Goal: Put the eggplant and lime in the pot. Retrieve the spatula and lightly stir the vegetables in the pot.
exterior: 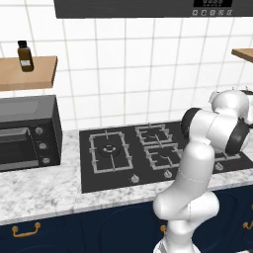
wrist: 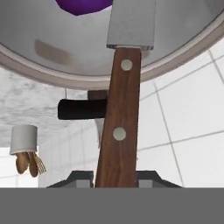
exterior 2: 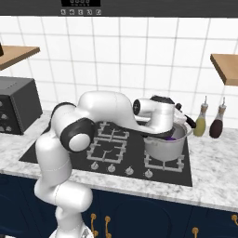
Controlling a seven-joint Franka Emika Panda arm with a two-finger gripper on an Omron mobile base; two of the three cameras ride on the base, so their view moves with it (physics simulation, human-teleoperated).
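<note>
The spatula has a brown wooden handle with two rivets and a flat metal blade that reaches over the rim into the pot. My gripper is shut on the lower end of the handle. The purple eggplant lies inside the pot at the top of the hand view. In the right base view the shiny pot stands on the front right burner, my hand hovers just over it, and a bit of eggplant shows at the rim. The lime is hidden.
A black stove is set in a marble counter. A dark oven stands at the left. Two bottles stand right of the pot. A wooden shelf hangs above. A white utensil holder is nearby.
</note>
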